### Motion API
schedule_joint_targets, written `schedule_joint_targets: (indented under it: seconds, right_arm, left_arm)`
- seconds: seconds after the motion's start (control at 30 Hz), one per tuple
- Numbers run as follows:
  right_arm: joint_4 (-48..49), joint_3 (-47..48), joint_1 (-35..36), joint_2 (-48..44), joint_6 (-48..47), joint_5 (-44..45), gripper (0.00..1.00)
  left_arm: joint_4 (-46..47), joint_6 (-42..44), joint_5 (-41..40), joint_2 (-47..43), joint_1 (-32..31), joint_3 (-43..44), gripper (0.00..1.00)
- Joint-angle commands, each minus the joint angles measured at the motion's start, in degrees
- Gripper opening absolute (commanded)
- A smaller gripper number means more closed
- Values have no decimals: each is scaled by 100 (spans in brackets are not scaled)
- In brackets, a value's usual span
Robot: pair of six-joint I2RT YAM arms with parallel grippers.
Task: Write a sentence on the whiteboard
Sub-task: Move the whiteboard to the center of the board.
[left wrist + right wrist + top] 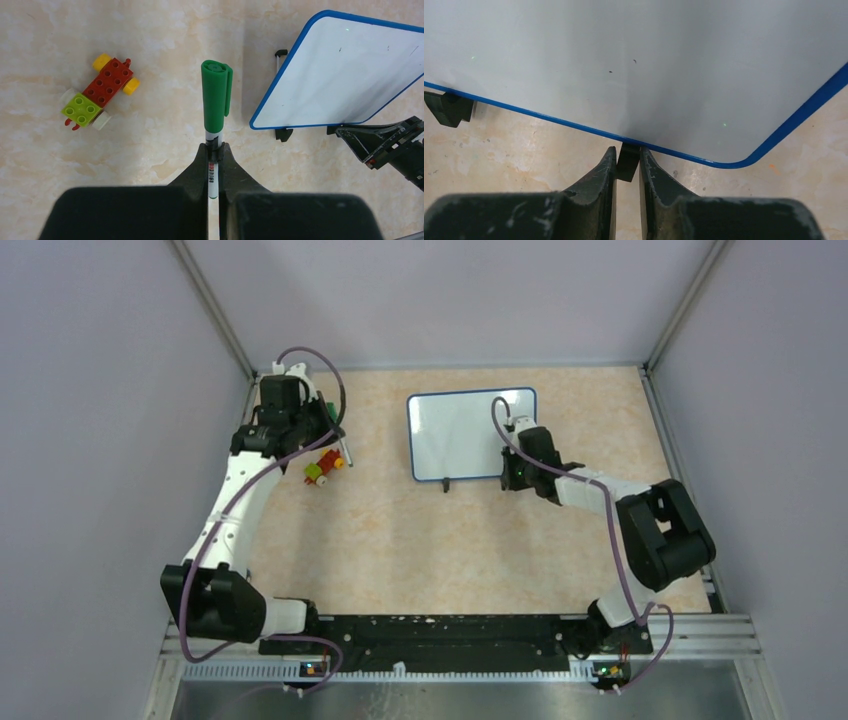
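Right claw [628, 152] low at board's near long edge, fingers pinched on black clip foot [627, 167]. Whiteboard [455, 435] stands tilted on table [400, 550], far centre; blue rim, face white save few dark specks. Left claw [214, 150] at far left, clamped on white marker [216, 100], green cap on, pointing outward. Toy brick car [99, 92] near it, left of board.

Blue-rimmed white whiteboard [455, 435]; green-capped white marker [216, 95] (red, lime, yellow bricks [100, 92]).
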Motion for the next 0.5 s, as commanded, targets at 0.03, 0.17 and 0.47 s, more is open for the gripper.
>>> schedule_joint_targets:
  seconds: [0.03, 0.17, 0.47]
  right_arm:
    - [92, 293, 62, 160, -152, -74, 3]
    - [-72, 273, 65, 39, -180, -286, 0]
    - [-546, -113, 394, -653, -195, -859, 0]
  left_arm:
    - [264, -90, 125, -244, 90, -47, 0]
    - [242, -88, 118, -277, 131, 9, 0]
    - [237, -70, 88, -310, 236, 50, 0]
